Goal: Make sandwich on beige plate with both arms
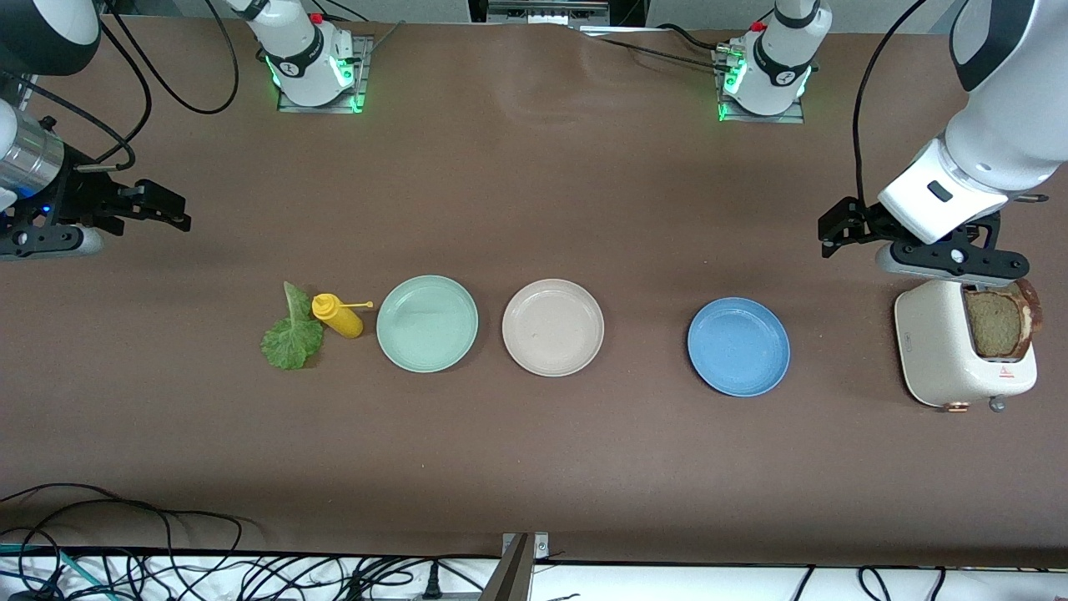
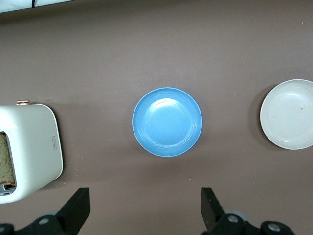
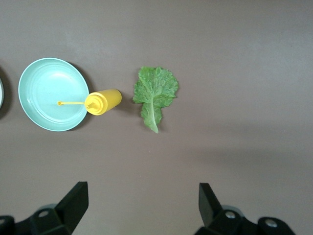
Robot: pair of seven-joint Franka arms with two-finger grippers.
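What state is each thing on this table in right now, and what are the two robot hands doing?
Beige plate: empty, between the mint and blue plates.
Mint plate: empty.
Blue plate: empty.
Lettuce: flat on the table, beside the bottle.
Bottle: on its side, nozzle toward the mint plate.
Toaster: bread standing in its slot.
Left gripper: jaws open, holding nothing, above the table by the toaster.
Right gripper: jaws open, holding nothing.

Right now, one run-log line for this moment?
left gripper open by toaster | right gripper open | bread in toaster | lettuce on table | beige plate bare
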